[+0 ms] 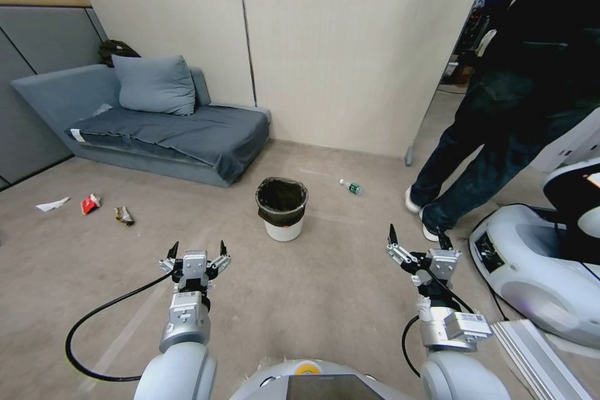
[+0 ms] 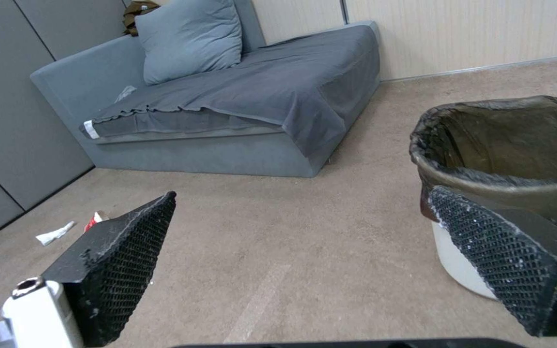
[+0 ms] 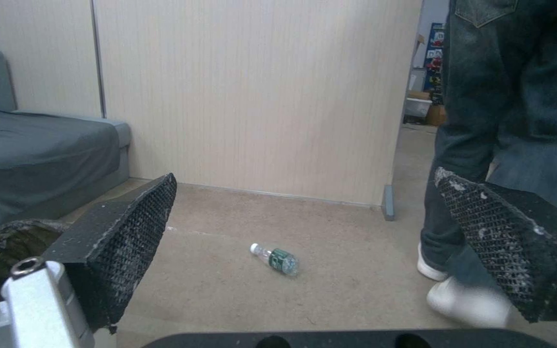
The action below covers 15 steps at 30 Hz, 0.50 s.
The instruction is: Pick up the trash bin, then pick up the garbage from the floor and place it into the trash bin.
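Note:
The trash bin (image 1: 282,209), small, round and white with a black bag liner over its rim, stands upright on the floor ahead of me; the left wrist view shows the trash bin (image 2: 517,159) close by. Garbage lies far left on the floor: a white paper scrap (image 1: 52,204), a red wrapper (image 1: 90,203) and a brown wrapper (image 1: 123,215). A plastic bottle (image 1: 352,187) lies right of the bin, seen also as the bottle (image 3: 276,259) in the right wrist view. My left gripper (image 1: 195,249) and right gripper (image 1: 417,235) hover open and empty, short of the bin.
A grey sofa (image 1: 169,131) with a cushion lines the back left wall. A person's legs (image 1: 459,162) stand at the right, near the bottle. Another white robot base (image 1: 537,269) sits at the far right. Open floor lies between me and the bin.

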Tool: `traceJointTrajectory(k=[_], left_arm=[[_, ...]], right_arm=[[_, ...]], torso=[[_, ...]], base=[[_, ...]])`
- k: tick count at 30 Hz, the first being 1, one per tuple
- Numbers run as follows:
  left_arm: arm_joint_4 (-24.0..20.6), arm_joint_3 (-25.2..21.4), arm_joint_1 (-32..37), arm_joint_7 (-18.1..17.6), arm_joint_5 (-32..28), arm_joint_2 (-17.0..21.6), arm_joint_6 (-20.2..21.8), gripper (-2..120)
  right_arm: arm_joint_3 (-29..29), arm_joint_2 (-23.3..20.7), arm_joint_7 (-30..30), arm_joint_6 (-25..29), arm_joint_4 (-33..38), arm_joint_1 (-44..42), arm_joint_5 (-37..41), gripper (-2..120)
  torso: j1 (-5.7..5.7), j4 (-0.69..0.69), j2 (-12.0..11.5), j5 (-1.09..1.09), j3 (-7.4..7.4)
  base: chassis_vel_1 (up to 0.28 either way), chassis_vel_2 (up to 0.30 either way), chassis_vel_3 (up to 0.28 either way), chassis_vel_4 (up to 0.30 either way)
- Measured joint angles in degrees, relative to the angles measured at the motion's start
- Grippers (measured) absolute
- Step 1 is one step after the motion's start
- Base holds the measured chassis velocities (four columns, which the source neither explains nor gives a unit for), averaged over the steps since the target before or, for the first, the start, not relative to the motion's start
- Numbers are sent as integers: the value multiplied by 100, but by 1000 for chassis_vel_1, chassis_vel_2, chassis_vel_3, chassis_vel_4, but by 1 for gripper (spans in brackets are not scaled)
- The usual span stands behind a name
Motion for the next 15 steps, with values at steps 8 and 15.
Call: traceJointTrajectory(k=[8,15], left_arm=[[0,4,0,4,5,-3,-3,100],[0,6,0,6,8,-4,-6,100]], right_arm=[[-17,0,-8,4,0,2,-1,100],[-20,0,-6,4,0,2,4,100]], torso=[[0,0,0,1,0],[0,0,0,0,0]], base=[[-144,125,147,-130],[-128,138,136,-130]])
